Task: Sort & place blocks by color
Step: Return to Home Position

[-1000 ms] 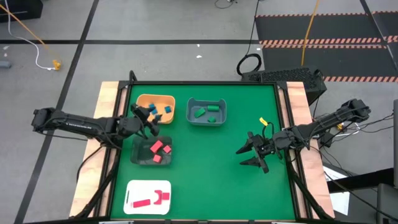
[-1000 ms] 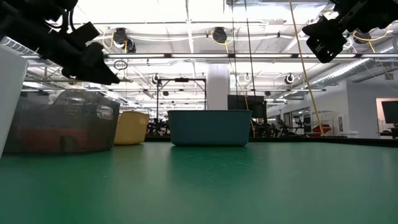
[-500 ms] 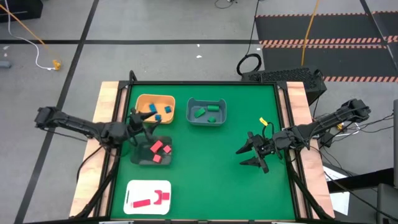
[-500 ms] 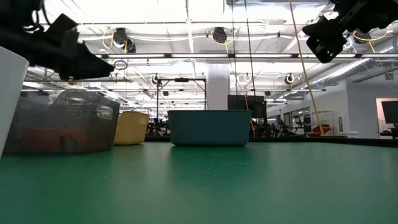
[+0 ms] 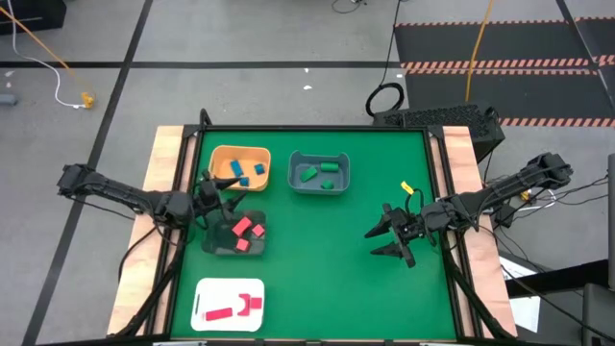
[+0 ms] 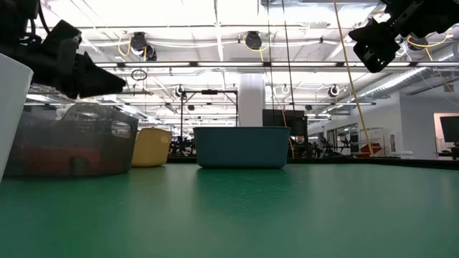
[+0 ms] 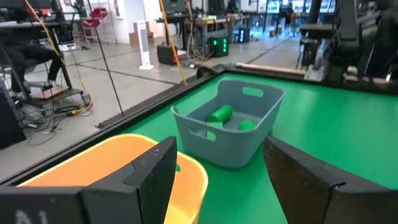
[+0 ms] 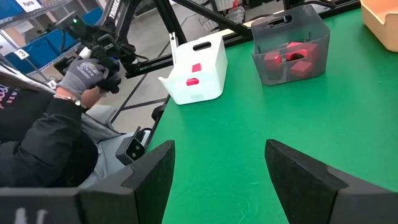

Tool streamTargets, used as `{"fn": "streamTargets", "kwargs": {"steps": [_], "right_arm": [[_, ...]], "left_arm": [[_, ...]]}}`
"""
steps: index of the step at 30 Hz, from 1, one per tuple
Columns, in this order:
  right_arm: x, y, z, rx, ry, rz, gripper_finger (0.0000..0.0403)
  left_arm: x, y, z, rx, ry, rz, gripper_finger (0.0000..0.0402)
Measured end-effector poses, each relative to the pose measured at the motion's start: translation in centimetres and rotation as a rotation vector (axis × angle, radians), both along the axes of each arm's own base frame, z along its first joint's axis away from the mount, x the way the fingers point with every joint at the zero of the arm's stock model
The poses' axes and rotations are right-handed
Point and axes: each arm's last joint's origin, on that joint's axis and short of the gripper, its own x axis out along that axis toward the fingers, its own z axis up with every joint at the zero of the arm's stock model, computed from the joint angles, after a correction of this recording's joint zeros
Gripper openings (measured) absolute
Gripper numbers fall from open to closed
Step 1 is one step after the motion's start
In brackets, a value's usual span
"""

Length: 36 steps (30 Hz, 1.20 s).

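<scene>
Note the left gripper (image 5: 221,192) hanging over the gap between the orange bin (image 5: 216,152) and the dark bin (image 5: 209,240), spread wide and carrying nothing. Note the right gripper (image 5: 377,242) near the right edge of the tabletop (image 5: 317,274), well apart from every bin, likewise wide open and empty.

Find the blue blocks (image 5: 240,169) in the orange bin, the green blocks (image 5: 309,175) in the grey bin (image 5: 293,173), the red blocks (image 5: 242,228) in the dark bin, and three more red pieces (image 5: 223,313) lying in the white tray (image 5: 207,288).

Looks like a pull-back toward the rest pose.

Main hazard: dipping on the way out, so that a finger or the wrist catches the rim of the orange or dark bin, both just beside the likely path. Enough to drag or tip a bin and scatter sorted blocks.

Mind also a gloved hand (image 8: 87,73) of a person beyond the tabletop, seen from the right wrist. Well apart from the right gripper, yet within a wide swing.
</scene>
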Motion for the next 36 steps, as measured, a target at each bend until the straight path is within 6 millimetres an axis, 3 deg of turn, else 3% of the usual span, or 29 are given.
{"fn": "streamTargets", "kwargs": {"steps": [20,36], "right_arm": [[0.0,0.01,0.0,0.0,0.0,0.0,0.0242],[0.0,0.0,0.0,0.0,0.0,0.0,0.0242]], "left_arm": [[-0.06,0.02,-0.49,-0.01,0.041,0.004,0.0241],[-0.06,0.02,-0.48,-0.187,-0.058,0.024,0.0241]]}}
